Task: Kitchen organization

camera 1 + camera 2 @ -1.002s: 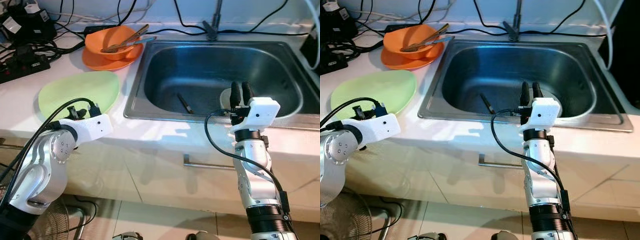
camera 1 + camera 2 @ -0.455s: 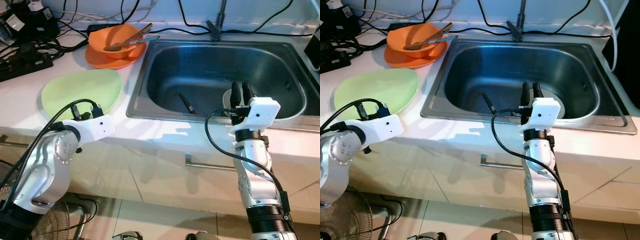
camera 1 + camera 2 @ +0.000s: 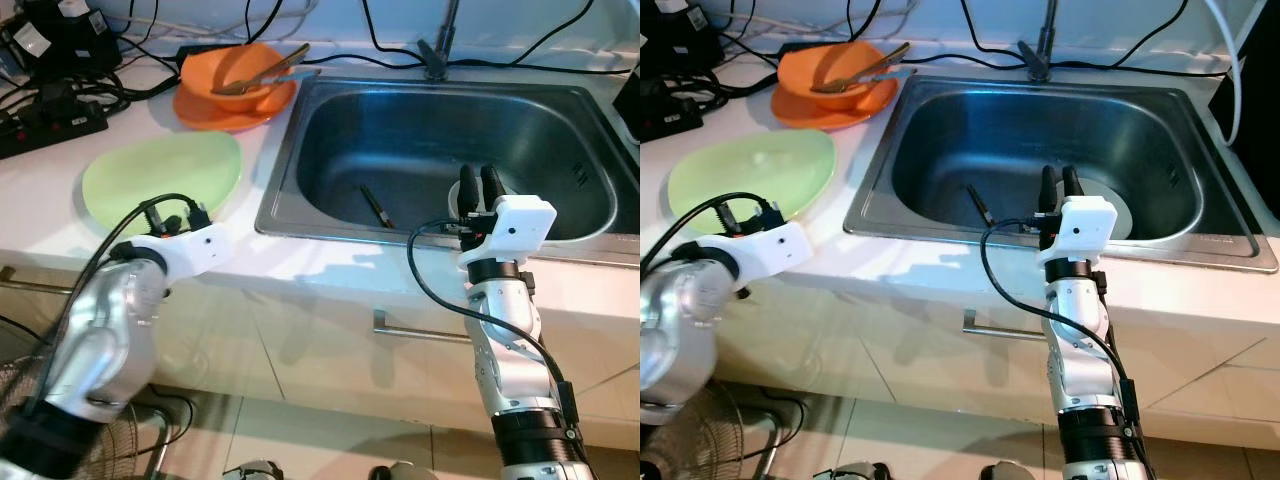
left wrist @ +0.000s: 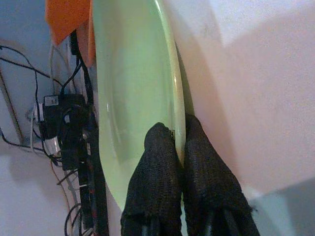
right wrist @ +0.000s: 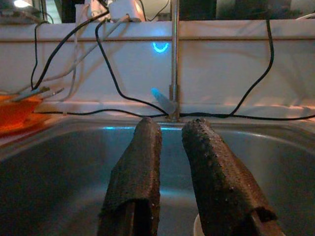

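A pale green plate [image 3: 160,178] lies on the white counter left of the sink. My left gripper [image 4: 178,129] is shut on the plate's near rim [image 4: 179,118], one finger on each side; from the head it sits at the plate's front edge [image 3: 172,222]. An orange bowl [image 3: 238,78] with utensils in it rests on an orange plate at the back. My right gripper [image 3: 479,180] points forward over the sink's front rim, open with a narrow gap and nothing between its fingers [image 5: 138,162]. A black utensil [image 3: 377,208] lies in the steel sink [image 3: 330,130]. A white dish [image 3: 1122,212] sits just behind the right gripper.
A black power strip [image 3: 52,112] and tangled cables crowd the counter's back left. The faucet [image 3: 436,55] stands behind the sink. A cabinet handle [image 3: 420,330] runs below the counter edge, and a fan [image 3: 25,395] stands on the floor at the lower left.
The camera has shifted slightly. My left arm's elbow has shifted inward while its gripper stays at the green plate's near rim. The right arm has not moved.
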